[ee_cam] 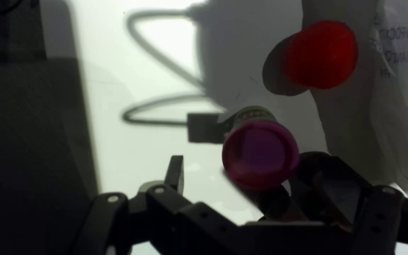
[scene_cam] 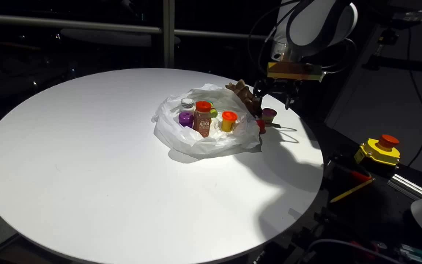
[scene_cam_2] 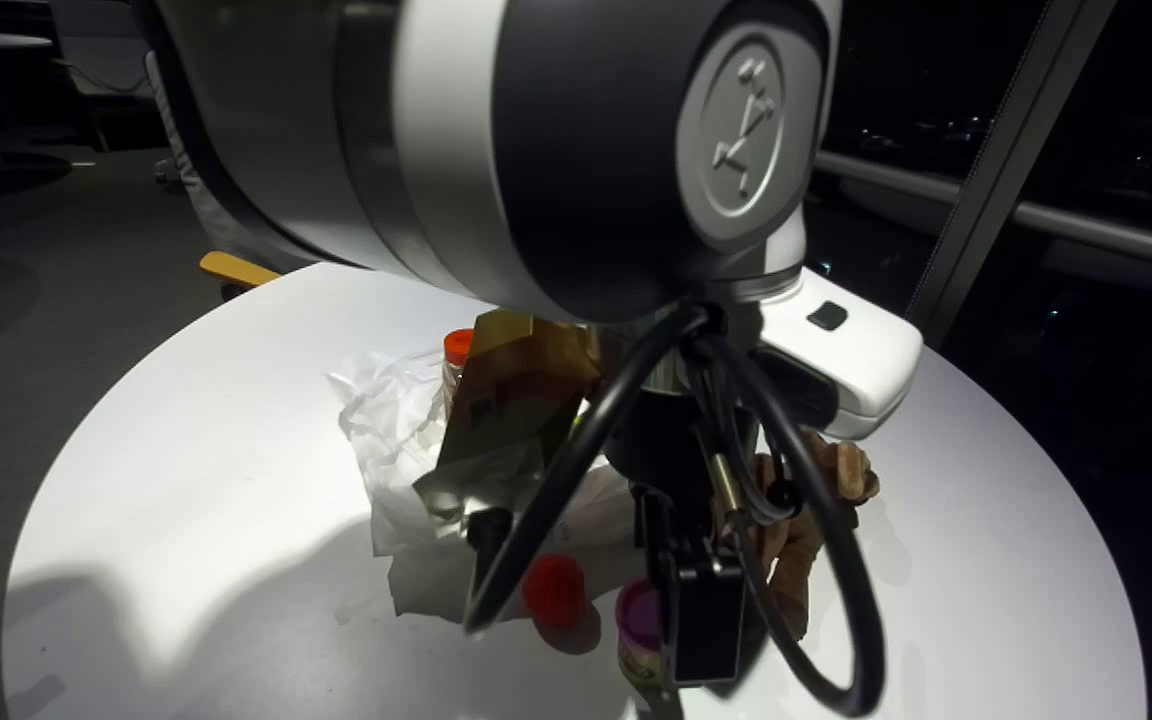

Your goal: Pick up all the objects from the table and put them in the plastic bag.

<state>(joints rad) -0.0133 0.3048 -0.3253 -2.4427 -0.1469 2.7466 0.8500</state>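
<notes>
On the round white table (scene_cam: 86, 176), a purple-lidded cup (ee_cam: 260, 156) stands below my open gripper (scene_cam: 274, 102), between the fingers as the wrist view sees it, with nothing gripped. A red piece (ee_cam: 322, 55) lies beside it, near the plastic bag (scene_cam: 181, 141). Spread open, the bag holds a red-capped brown bottle (scene_cam: 202, 123), a white-capped bottle (scene_cam: 187, 104), a purple cup (scene_cam: 186, 119), an orange-lidded cup (scene_cam: 228, 121) and a partly hidden green item (scene_cam: 213, 112). Against the bag's far side rests the brown furry toy (scene_cam: 245, 94), partly behind a finger.
A yellow-and-red button device (scene_cam: 381, 150) sits on the dark robot stand off the table's edge, near a yellow stick (scene_cam: 352, 190). Arm and cables (scene_cam_2: 626, 420) block much of the bag in an exterior view. Shadows of the arm fall around the cup.
</notes>
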